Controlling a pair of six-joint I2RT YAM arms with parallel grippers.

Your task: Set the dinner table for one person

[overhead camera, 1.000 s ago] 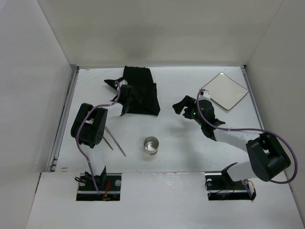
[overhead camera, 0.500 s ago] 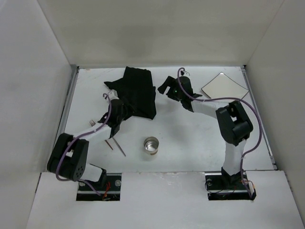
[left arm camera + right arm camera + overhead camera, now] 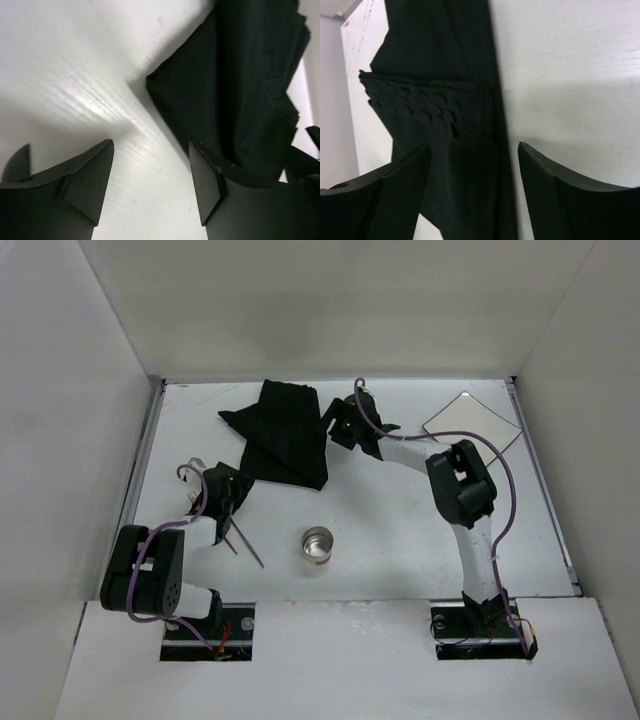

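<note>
The white dinner table spans the enclosure from rail to rail, with everything else resting on it. A crumpled black mat lies toward the far side. The right gripper is poised at its right edge, fingers spread apart and empty, with folded cloth showing under the gap. The left gripper sits near the mat's near-left corner, likewise spread wide and holding nothing (bare tabletop shows between its fingers). A metal cup stands nearer the arms' bases, with thin sticks to its left. A square white plate lies at far right.
</note>
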